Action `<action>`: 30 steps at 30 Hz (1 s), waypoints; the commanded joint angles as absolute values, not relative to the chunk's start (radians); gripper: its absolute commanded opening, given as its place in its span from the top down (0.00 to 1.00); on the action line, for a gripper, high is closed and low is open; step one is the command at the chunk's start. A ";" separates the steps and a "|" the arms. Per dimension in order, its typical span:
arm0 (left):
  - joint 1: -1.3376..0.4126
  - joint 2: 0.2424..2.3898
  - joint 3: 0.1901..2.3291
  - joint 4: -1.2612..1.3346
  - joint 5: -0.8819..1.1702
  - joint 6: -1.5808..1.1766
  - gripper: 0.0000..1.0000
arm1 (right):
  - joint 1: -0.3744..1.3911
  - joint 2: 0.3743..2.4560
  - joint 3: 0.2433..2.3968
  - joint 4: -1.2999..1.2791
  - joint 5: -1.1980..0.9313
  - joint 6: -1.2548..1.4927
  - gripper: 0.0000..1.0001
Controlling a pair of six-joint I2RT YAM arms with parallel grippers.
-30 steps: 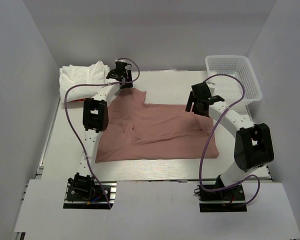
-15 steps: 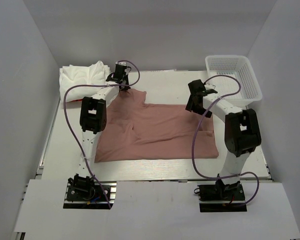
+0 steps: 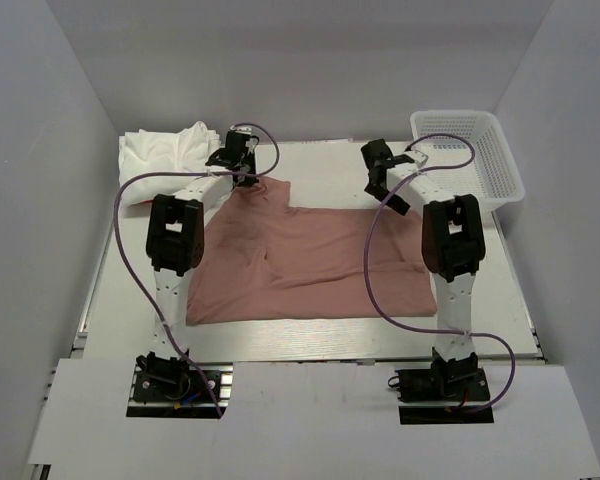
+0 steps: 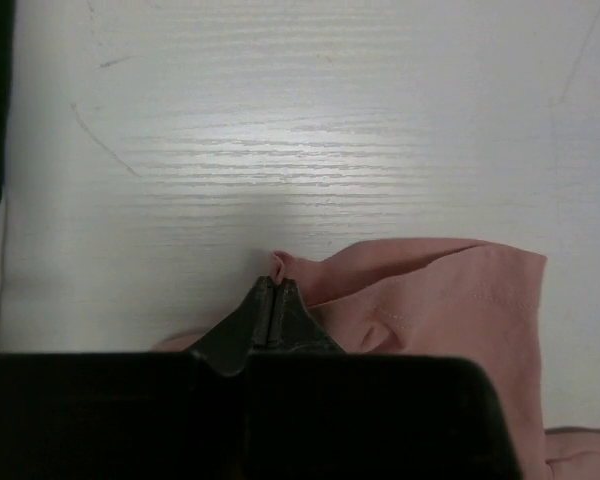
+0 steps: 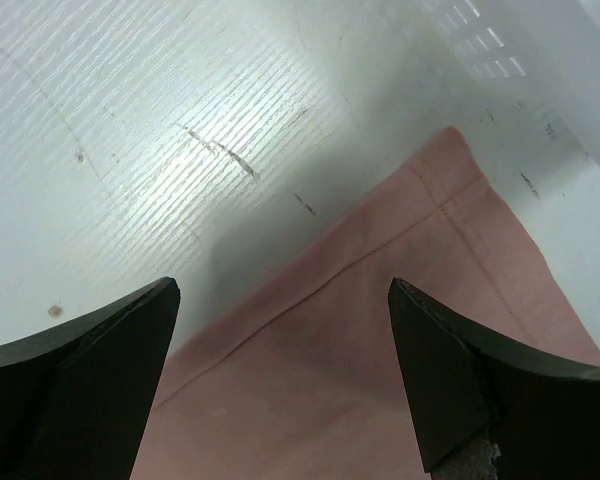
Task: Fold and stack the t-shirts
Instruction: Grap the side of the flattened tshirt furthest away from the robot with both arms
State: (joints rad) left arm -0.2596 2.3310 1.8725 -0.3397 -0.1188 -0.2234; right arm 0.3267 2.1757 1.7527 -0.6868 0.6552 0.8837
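A dusty pink t-shirt (image 3: pixel 310 262) lies spread flat in the middle of the table, plain side up. At its far left corner my left gripper (image 3: pixel 243 172) is low on the cloth. In the left wrist view that gripper (image 4: pixel 272 286) is shut, with a small pinch of the pink t-shirt's (image 4: pixel 430 300) edge between its tips. My right gripper (image 3: pixel 384 188) hovers over the shirt's far right edge. In the right wrist view it (image 5: pixel 283 292) stands wide open above the pink hem (image 5: pixel 380 330), holding nothing. White t-shirts (image 3: pixel 166 150) lie heaped at the back left.
A white mesh basket (image 3: pixel 472 150) stands at the back right corner, and its wall (image 5: pixel 520 50) shows close beside the right gripper. Grey walls close in the table on the left, right and far sides. Purple cables loop off both arms.
The left gripper has shut on the pink shirt's far left corner. The right arm has swung back and to the left, and its gripper now hangs over the shirt's far right edge.
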 commanded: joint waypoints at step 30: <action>-0.302 1.530 1.099 -0.035 0.051 -0.101 1.00 | 0.356 2.037 1.586 -0.752 0.818 0.904 1.00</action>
